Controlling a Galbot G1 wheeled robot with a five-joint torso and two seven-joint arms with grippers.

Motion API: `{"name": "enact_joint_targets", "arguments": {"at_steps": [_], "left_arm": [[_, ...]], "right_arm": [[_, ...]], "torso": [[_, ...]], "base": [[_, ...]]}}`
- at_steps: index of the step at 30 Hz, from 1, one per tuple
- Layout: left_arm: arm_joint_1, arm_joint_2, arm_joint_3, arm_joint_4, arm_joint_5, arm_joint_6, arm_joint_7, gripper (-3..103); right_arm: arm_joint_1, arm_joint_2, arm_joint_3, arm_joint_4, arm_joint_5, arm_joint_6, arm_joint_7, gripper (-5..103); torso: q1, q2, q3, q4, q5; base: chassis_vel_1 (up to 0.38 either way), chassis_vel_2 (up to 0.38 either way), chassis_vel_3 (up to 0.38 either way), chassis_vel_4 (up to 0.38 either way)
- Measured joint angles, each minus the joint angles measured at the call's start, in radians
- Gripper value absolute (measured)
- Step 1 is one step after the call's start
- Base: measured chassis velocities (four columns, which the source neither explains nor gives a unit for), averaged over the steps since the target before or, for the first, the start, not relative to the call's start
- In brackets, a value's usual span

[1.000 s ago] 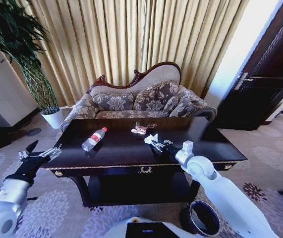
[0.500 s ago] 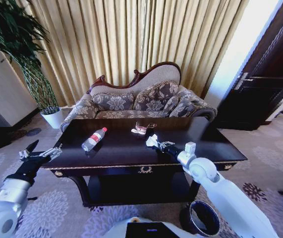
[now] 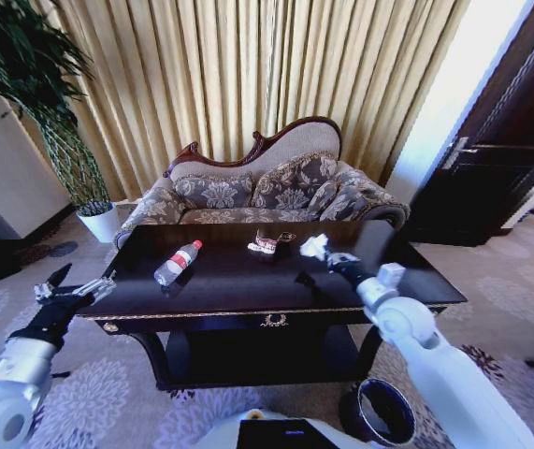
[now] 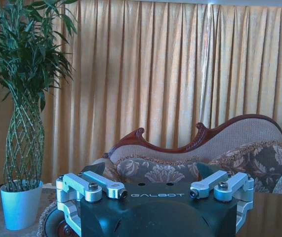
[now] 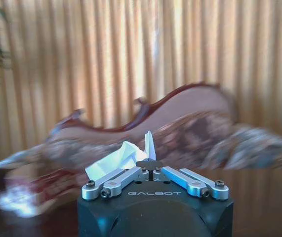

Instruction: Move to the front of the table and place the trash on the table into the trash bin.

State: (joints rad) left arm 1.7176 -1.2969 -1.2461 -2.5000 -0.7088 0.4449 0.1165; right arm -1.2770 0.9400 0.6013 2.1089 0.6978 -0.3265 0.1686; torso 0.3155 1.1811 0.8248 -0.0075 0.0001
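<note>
The crumpled white paper [image 3: 314,246] is up in the air above the table [image 3: 248,281], pinched tight in the right gripper [image 3: 325,254]. The bottle [image 3: 177,262] and wrapper [image 3: 264,244] lie on the table. The trash bin [image 3: 383,412] sits on the floor. The left gripper [image 3: 72,291] waits with fingers apart by the table's left end.

Dark table [image 3: 220,281] bearing bottle [image 3: 177,263], wrapper [image 3: 265,244]

I count one desk [image 3: 229,285], one plastic bottle [image 3: 177,262], one reddish wrapper [image 3: 265,245], one crumpled paper [image 3: 315,247], one trash bin [image 3: 384,412], one sofa [image 3: 267,187], one potted plant [image 3: 51,122], and my two hands: left hand [image 3: 75,290], right hand [image 3: 327,256].
</note>
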Motion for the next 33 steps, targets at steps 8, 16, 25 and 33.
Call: {"name": "enact_joint_targets", "arguments": {"at_steps": [8, 16, 25, 33], "left_arm": [[-0.011, 0.013, -0.011, 0.000, -0.028, -0.003, -0.026, 100], [-0.026, 0.019, 0.006, 0.000, -0.032, -0.001, -0.029, 100], [-0.022, 0.022, 0.005, 0.000, -0.031, 0.001, -0.015, 100], [-0.020, 0.018, 0.003, 0.000, -0.030, 0.002, -0.013, 100]], "right_arm": [[-0.069, 0.019, 0.119, 0.058, -0.038, -0.053, 0.023, 0], [-0.155, 0.028, 0.189, 0.112, -0.036, -0.079, 0.010, 0], [-0.196, 0.043, 0.219, 0.145, -0.033, -0.068, 0.000, 0], [-0.217, 0.049, 0.241, 0.163, -0.018, -0.064, 0.000, 0]], "torso": [[0.000, 0.000, 0.000, 0.0000, -0.0001], [0.000, 0.000, 0.000, 0.0000, -0.0001], [0.000, 0.000, 0.000, 0.0000, 0.0000], [0.000, 0.000, 0.000, 0.0001, -0.0001]], "base": [[0.000, 0.000, 0.000, 0.000], [0.000, 0.000, 0.000, 0.000], [0.000, 0.000, 0.000, 0.000], [0.028, -0.028, -0.036, 0.031]]}}
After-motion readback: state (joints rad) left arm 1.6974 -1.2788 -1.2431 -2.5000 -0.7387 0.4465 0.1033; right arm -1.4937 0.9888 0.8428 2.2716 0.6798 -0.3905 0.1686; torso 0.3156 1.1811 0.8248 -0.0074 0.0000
